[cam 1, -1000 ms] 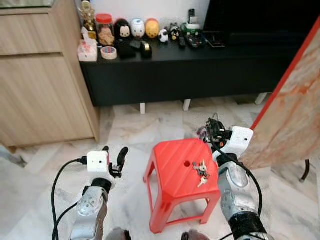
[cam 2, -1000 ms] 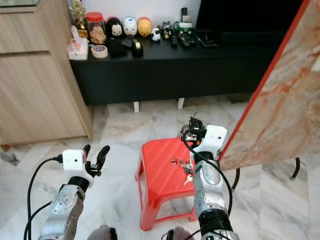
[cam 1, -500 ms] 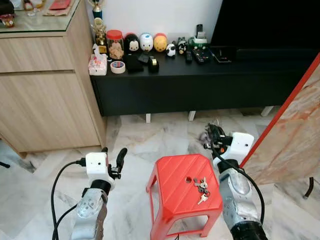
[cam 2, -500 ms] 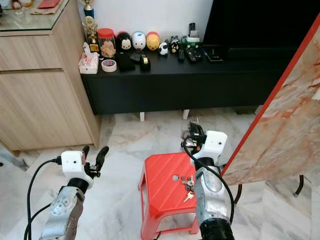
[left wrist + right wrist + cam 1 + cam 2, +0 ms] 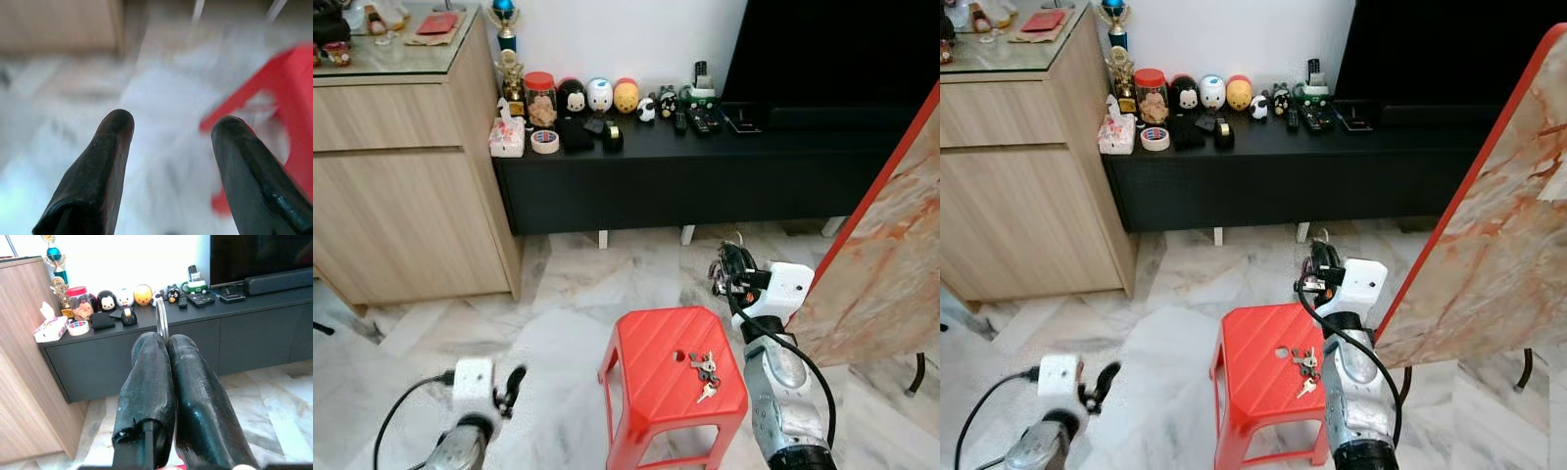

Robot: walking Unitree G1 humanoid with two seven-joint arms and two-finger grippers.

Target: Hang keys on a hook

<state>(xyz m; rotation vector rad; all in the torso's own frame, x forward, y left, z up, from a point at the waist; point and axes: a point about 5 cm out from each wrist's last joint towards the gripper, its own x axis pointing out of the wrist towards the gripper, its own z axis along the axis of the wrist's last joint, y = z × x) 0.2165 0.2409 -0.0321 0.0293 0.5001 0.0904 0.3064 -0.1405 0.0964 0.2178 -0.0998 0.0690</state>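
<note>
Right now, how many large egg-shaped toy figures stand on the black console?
3, in a row on the black console: a black one, a white one, an orange one.

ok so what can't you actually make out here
What hangs from the silver metal ring: right wrist view, the right gripper's shut black fingers hide it.
Red plastic stool: left wrist view, blurred.
Small keys on the stool: eye views, too small to count.
</note>
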